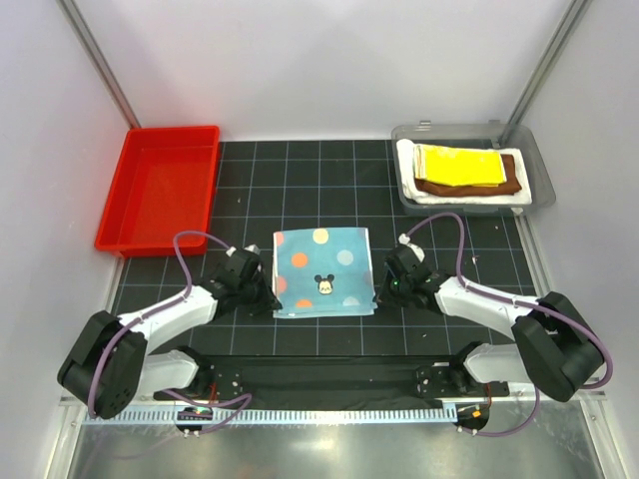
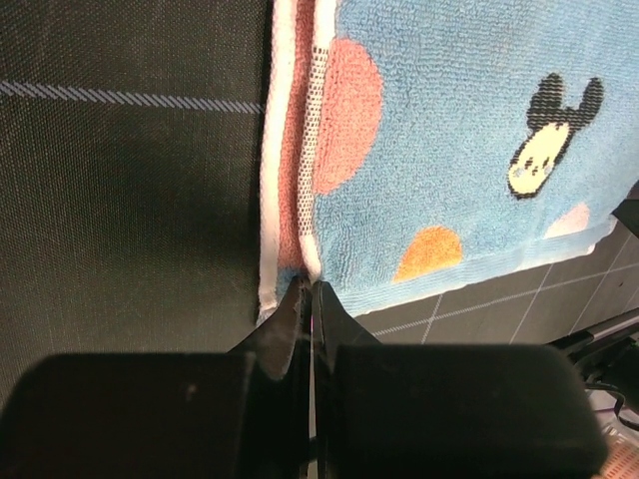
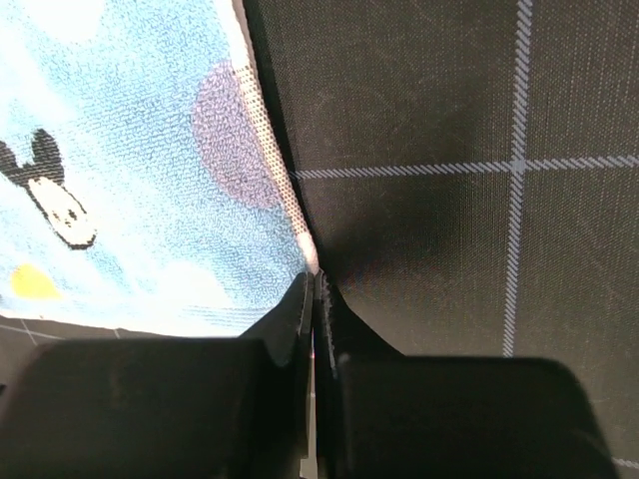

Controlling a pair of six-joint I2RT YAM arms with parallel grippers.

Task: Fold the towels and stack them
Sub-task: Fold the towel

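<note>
Light blue towel (image 1: 321, 271) lies flat on the bench (image 1: 329, 337), midway between both arms; left fingers (image 2: 285, 334) and right fingers (image 3: 292, 319) are pinched shut on its near corners, far edge straight ahead.

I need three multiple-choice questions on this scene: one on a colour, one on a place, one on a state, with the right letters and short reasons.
1. What colour is the top towel in the clear box? A yellow; B blue; C white.
2. Where does the blue towel lie? A in the clear box; B over an arm; C on the black mat between the left gripper and the right gripper.
3. How is the left gripper? A wide open; B shut on the blue towel's edge; C out of view.
Answers: 1 A: it is yellow, above the brown towel. 2 C: it lies flat on the mat. 3 B: its closed fingers pinch the hem.
</note>
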